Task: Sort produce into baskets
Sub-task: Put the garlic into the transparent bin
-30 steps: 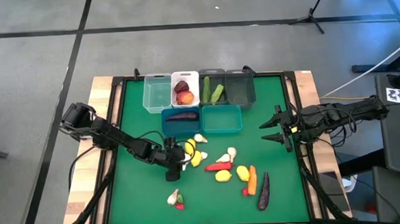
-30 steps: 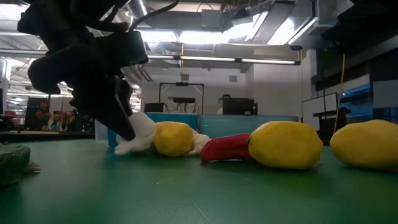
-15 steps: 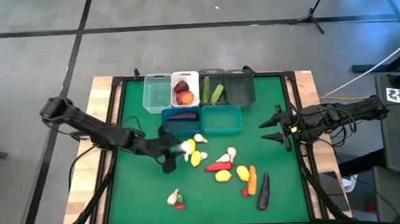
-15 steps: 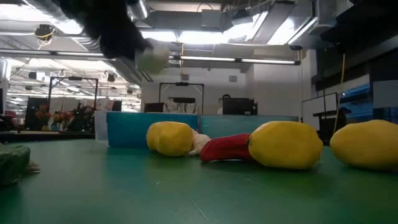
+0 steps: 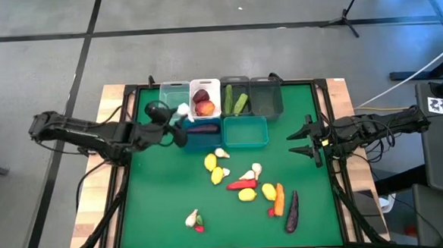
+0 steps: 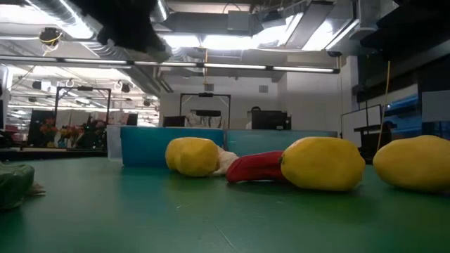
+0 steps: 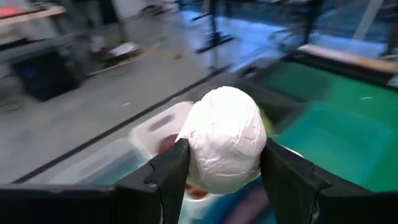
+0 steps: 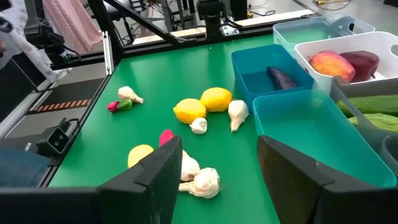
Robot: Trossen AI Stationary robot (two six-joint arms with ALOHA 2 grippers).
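Near edge of green desk [image 5: 150, 211]: loose toy produce, incl. yellow plastic lemons [image 5: 211, 163] and dark purple eggplant [image 5: 291, 211], unsorted. Mid: right tool [image 5: 304, 142], fingers spread wide w/ nothing held, waits at desk's right side. Far: left tool [image 5: 177, 119] clamps a white garlic bulb [image 7: 225, 147], lifted clear for transport, just beside clear plastic bin [image 5: 173, 102] and white bin [image 5: 204, 98] w/ red peaches; prob. heading to a basket.

White garlic [image 7: 224, 148] held above clear bin [image 5: 173, 104], lemons [image 5: 211, 162], pepper [image 5: 242, 184] loose on mat, peaches in white bin [image 5: 204, 89]
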